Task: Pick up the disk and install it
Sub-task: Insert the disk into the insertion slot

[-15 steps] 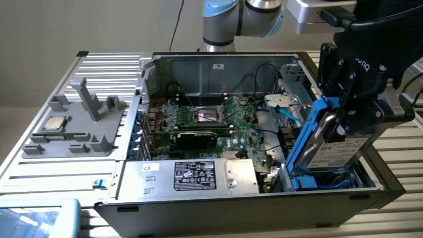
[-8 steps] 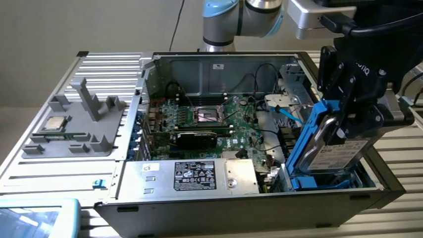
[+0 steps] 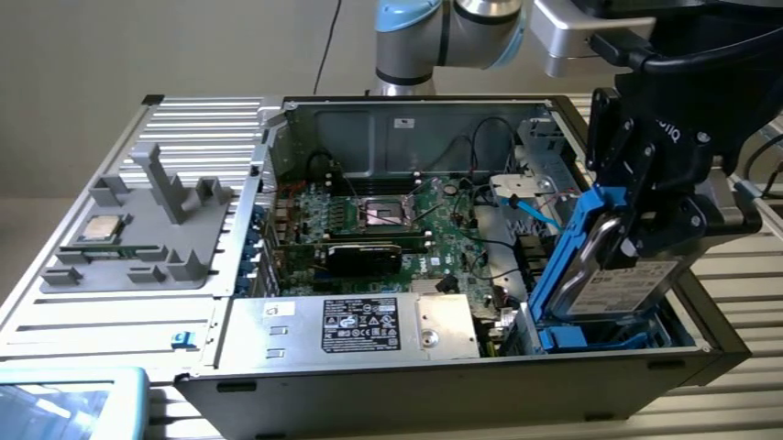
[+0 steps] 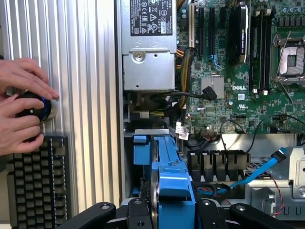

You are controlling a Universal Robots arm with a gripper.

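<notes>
The gripper point(image 3: 639, 246) is closed tight on the disk point(image 3: 618, 286), holding it up on its thin edge. The disk's long side points down into the computer case point(image 3: 428, 385), near the power supply point(image 3: 355, 325).

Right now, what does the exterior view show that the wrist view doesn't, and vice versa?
Exterior view adds: the arm's blue joint, the grey fixture tray with the processor chip, and the white label on the disk. Wrist view adds: a person's hands on a round knob, beside a keyboard. Shared: the gripper shut on the disk, held upright at the blue drive bay, plus the motherboard, the power supply and the blue cable.
</notes>
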